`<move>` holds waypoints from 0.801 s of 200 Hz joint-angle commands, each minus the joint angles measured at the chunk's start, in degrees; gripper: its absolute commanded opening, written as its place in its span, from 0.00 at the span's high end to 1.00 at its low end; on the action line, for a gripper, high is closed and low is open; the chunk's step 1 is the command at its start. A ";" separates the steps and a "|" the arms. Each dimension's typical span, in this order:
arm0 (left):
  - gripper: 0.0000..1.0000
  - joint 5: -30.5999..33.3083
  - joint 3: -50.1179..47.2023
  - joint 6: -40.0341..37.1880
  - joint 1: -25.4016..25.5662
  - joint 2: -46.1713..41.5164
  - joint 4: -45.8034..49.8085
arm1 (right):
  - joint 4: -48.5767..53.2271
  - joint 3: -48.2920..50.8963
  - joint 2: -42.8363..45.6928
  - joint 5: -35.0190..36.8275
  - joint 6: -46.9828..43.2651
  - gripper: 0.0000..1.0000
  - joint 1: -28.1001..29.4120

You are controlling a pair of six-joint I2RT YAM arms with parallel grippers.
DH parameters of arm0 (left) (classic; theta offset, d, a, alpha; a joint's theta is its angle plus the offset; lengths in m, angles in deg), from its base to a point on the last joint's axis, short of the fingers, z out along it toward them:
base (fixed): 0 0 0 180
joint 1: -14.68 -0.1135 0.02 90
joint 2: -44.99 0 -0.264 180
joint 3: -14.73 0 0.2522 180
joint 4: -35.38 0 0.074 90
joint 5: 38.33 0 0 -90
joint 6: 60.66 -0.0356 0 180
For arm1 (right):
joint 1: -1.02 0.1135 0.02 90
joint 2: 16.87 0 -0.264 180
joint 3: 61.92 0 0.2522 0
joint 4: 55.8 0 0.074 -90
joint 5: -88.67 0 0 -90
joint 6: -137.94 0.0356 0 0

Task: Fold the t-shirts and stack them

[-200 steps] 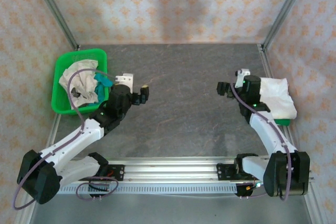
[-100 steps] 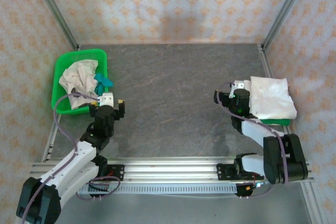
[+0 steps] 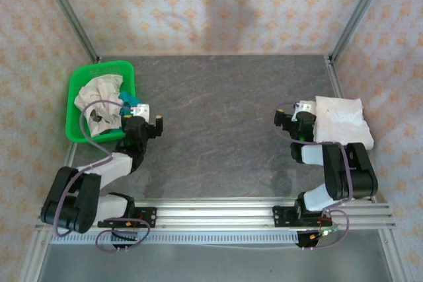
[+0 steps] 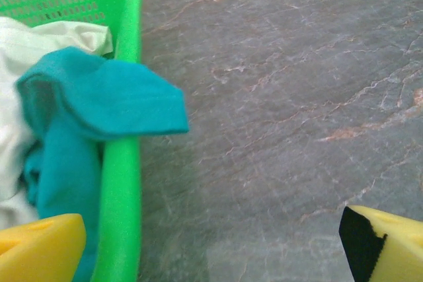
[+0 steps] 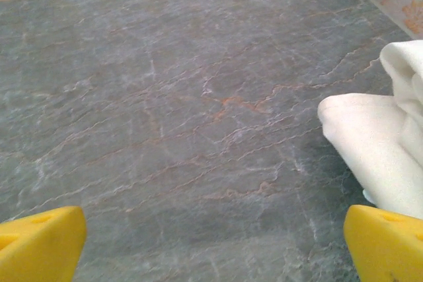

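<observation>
Crumpled t-shirts lie in the green basket at the left: a cream one and a teal one. In the left wrist view the teal shirt hangs over the basket rim, with the cream shirt behind it. My left gripper stands open just right of the basket, over bare table. A folded cream t-shirt lies at the right edge. My right gripper is open just left of it, holding nothing.
The grey marbled tabletop spreads between the two arms. Metal frame posts and patterned walls close the back and sides. The arms' rail runs along the near edge.
Both arms have folded back low toward their bases. The left gripper has moved left, closer to the basket. The right gripper stays beside the folded shirt. Both remain open.
</observation>
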State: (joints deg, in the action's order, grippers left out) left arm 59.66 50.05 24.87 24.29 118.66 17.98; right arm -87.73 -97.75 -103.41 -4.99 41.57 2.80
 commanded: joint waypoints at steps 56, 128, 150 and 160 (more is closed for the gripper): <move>0.00 -4.92 5.15 1.99 -6.27 10.70 -6.39 | -4.36 -0.07 -1.63 -1.44 2.16 0.00 -1.17; 0.00 -4.07 4.98 2.54 -6.35 11.06 -7.01 | -4.30 -0.24 -1.78 -1.48 2.42 0.00 -1.34; 0.00 -4.03 4.98 2.54 -6.35 11.06 -7.05 | -4.23 -0.26 -1.87 -1.61 2.48 0.01 -1.43; 0.00 -4.09 4.98 2.54 -6.35 11.04 -7.03 | -4.23 -0.26 -1.75 -1.57 2.49 0.00 -1.39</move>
State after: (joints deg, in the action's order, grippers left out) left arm 55.44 54.40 26.49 18.28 128.89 12.38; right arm -90.09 -97.75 -104.79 -5.80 43.06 1.93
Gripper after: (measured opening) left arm 0.997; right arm 0.995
